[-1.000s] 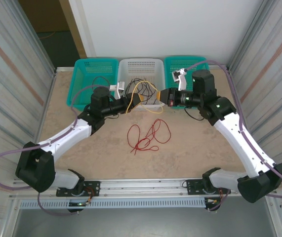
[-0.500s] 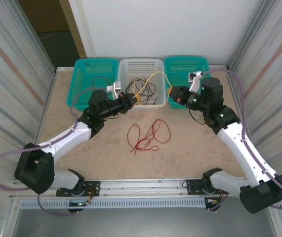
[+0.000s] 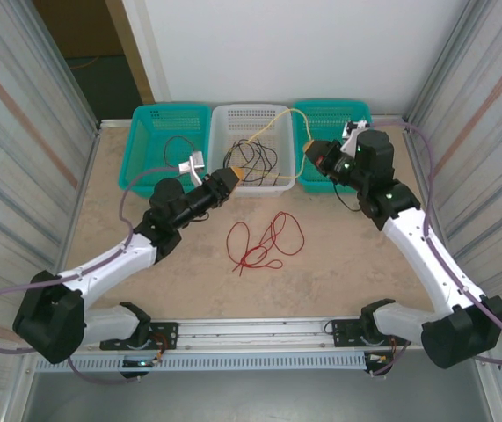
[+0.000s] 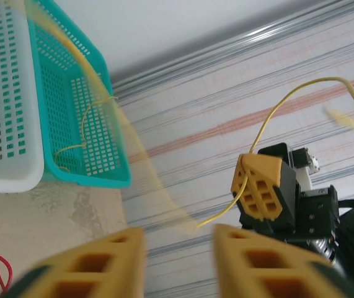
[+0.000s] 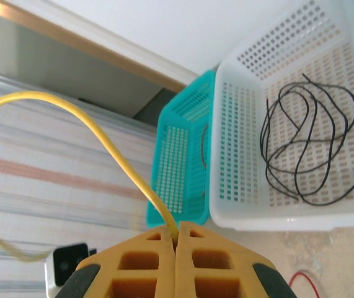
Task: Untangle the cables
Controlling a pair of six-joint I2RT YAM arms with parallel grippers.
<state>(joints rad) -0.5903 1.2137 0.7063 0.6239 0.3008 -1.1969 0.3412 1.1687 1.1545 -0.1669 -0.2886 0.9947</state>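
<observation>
The job looks partly done. One black cable [image 3: 178, 145] lies alone in the left teal basket [image 3: 158, 114] at the upper left, and the red cable [image 3: 264, 242] lies loose on the bare tabletop [image 3: 145, 281] in the middle of the frame, apart from the rest. Another black cable [image 3: 255, 158] sits in loops inside the white basket [image 3: 251, 111] at top centre.

The yellow cable [image 5: 127, 164] is the one in hand. The right claw [image 5: 175, 239] has its fingers pressed together on it, and in the top view the cable arcs from that claw over the white basket's right rim and down toward the black loops. The left claw [image 4: 180, 239] stands spread over the white basket's front-left edge. The blurred yellow strand runs by its fingers, seemingly ungripped, though the blur leaves that unsure.

By my judgement, what is left is to draw the yellow cable clear of the black one and lay it by itself, perhaps in the right teal basket [image 3: 343, 110].

The tabletop is beige and marbled, with a metal rail along the bottom edge. Ribbed metal panels with a reddish stripe close both sides, a white wall stands behind, and a dark doorway opens at upper left
</observation>
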